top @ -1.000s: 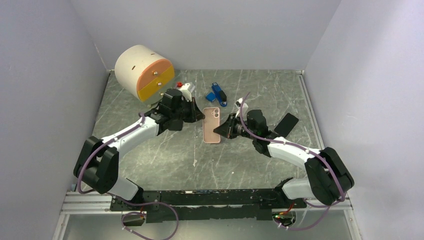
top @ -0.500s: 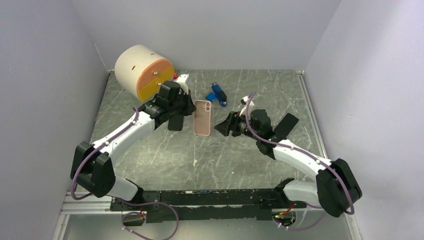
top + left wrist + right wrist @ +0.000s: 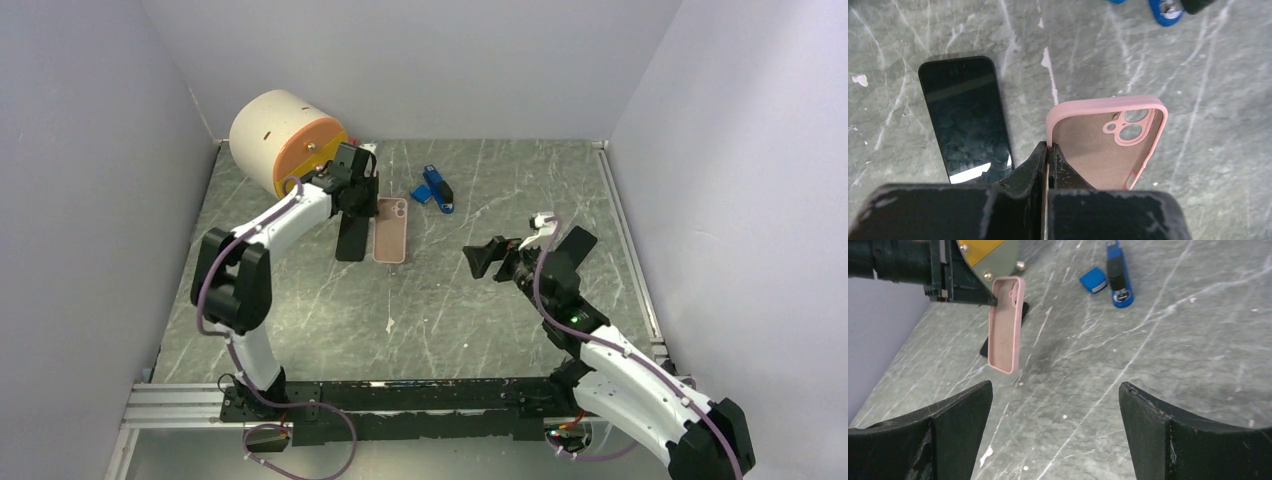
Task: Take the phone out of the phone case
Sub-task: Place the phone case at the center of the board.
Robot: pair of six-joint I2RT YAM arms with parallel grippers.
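Left gripper (image 3: pixel 1048 149) was clamped on the empty pink phone case (image 3: pixel 1093 145) rim, seemingly lifted off the bench (image 3: pixel 1218 100). Phone (image 3: pixel 965 115) lay screen-up just beside it. Right gripper (image 3: pixel 1053 390) gaped wide, holding nothing.

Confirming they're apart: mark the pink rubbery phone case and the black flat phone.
Pink rubbery phone case (image 3: pixel 1098 150), left wrist view, inner back.
Black flat phone (image 3: pixel 965 120), left wrist view, screen middle.
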